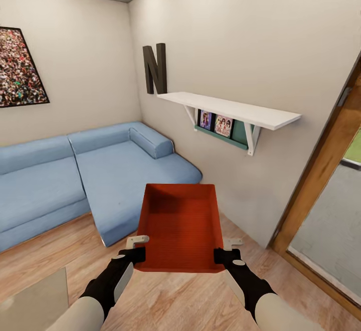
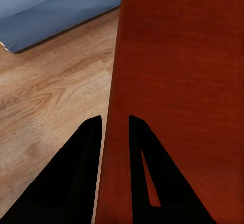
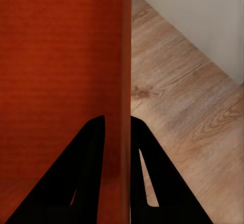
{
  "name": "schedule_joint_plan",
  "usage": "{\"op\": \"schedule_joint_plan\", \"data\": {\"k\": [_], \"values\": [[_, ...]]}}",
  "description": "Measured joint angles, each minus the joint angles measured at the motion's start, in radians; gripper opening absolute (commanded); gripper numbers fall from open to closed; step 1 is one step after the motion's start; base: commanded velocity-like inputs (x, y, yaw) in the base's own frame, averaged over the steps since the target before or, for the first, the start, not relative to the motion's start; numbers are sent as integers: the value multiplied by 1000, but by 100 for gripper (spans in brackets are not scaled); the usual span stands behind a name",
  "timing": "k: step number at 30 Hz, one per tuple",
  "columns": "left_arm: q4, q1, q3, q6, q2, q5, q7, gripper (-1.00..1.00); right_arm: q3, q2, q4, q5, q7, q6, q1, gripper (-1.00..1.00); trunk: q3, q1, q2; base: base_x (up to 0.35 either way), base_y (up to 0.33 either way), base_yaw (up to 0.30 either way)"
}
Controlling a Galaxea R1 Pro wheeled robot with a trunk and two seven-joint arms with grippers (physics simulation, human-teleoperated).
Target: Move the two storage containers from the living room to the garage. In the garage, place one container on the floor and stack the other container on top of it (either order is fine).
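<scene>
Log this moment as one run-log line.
place: living room | left gripper: shut on bin side wall | right gripper: shut on opposite wall | bin: held above wood floor, near sofa

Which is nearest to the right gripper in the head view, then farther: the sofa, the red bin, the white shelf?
From the right gripper:
1. Red bin, gripped at its side wall.
2. Sofa, behind the bin, to the left.
3. White shelf, up on the wall.

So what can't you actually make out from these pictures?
- Head view: the storage container hides the floor under it.
- Head view: the glass door is cut off by the picture's edge.
- Head view: the pictures under the white shelf are too small to read.
- Wrist views: left gripper and right gripper straddle the container's side walls; the walls hide where the fingers touch.
</scene>
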Motion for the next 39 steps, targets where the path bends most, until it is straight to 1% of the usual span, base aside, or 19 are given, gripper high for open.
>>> {"op": "schedule_joint_plan", "data": {"k": [39], "values": [[0, 0, 0, 0, -2, -1, 1, -100, 0, -2, 0, -1, 2, 0, 0, -100, 63, 0, 0, 0, 0, 0]]}}
